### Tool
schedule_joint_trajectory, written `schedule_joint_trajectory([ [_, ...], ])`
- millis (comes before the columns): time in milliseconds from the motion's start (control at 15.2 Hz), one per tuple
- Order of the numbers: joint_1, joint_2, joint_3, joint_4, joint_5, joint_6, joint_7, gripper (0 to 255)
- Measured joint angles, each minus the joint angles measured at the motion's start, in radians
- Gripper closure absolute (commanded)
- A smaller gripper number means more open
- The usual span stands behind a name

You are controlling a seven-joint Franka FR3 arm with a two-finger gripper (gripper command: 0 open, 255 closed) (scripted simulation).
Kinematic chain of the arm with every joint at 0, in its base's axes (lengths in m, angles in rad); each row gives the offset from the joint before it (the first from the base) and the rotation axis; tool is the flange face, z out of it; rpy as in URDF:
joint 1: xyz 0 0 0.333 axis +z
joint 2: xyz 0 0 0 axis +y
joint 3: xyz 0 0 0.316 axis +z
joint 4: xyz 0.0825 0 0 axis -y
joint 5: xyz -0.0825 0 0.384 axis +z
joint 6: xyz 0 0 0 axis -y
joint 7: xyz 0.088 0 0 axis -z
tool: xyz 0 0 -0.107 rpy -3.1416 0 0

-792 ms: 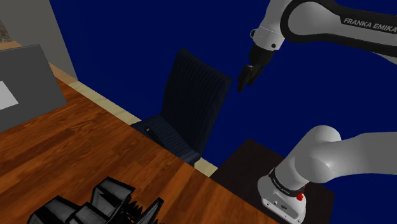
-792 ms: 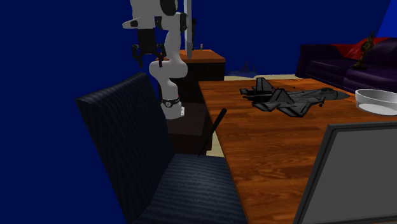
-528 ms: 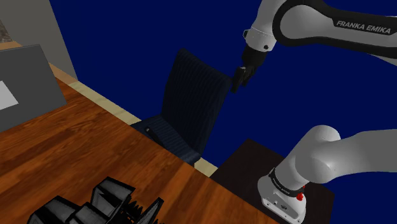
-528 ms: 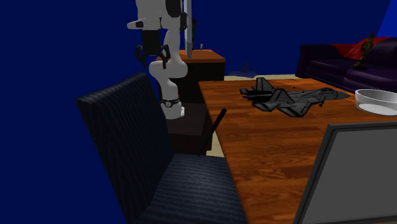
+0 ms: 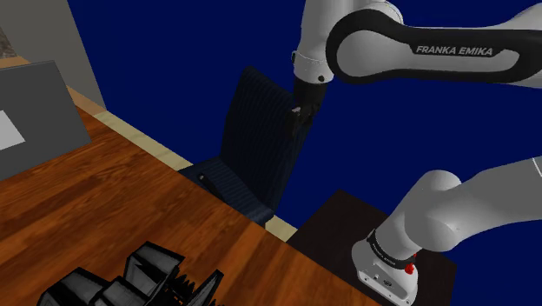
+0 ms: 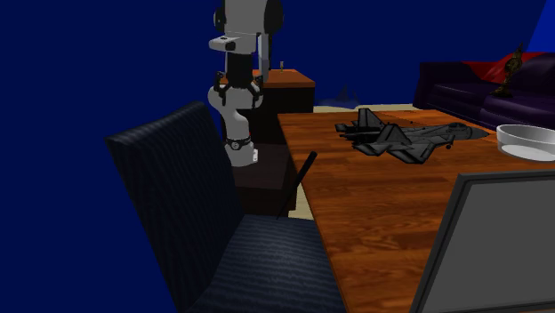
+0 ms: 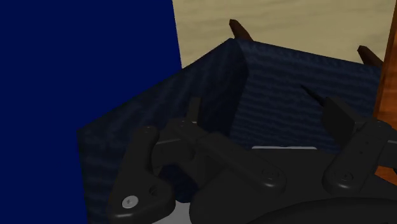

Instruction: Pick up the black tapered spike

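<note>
The black tapered spike (image 6: 299, 180) is a thin dark rod leaning from the dark blue chair's seat (image 6: 258, 258) up against the wooden table's edge (image 6: 313, 213). In the shoulder view only its tip (image 5: 202, 180) shows on the seat. In the wrist view the spike (image 7: 312, 94) lies beyond the fingers, against the chair's seat. My gripper (image 5: 300, 113) hangs above the chair's backrest (image 5: 261, 130), well above the spike, and shows as (image 6: 236, 84) in the second exterior view. Its fingers (image 7: 194, 109) stand apart with nothing between them, so the gripper (image 7: 264, 114) is open.
A black model jet (image 6: 400, 138) lies on the table (image 5: 130, 217), with a grey screen (image 6: 485, 240) and a white dish (image 6: 526, 140) nearby. The dark stand (image 5: 347, 226) sits beside the chair. A dark sofa (image 6: 480, 89) stands far off.
The arm has swung toward the shoulder view's left, carrying the gripper lower, from open blue background to just over the chair's backrest. The spike has not moved.
</note>
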Motion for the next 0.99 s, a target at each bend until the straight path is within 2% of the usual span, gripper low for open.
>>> schedule_joint_trajectory([
  [132,0.008,0.068,0.051,0.037,-0.022,0.084,0.038,0],
  [396,0.021,0.185,0.145,0.107,-0.083,0.142,0.118,0],
  [726,0.043,0.366,0.260,0.233,-0.203,0.145,0.243,0],
  [990,0.082,0.544,0.331,0.353,-0.339,0.124,0.354,0],
])
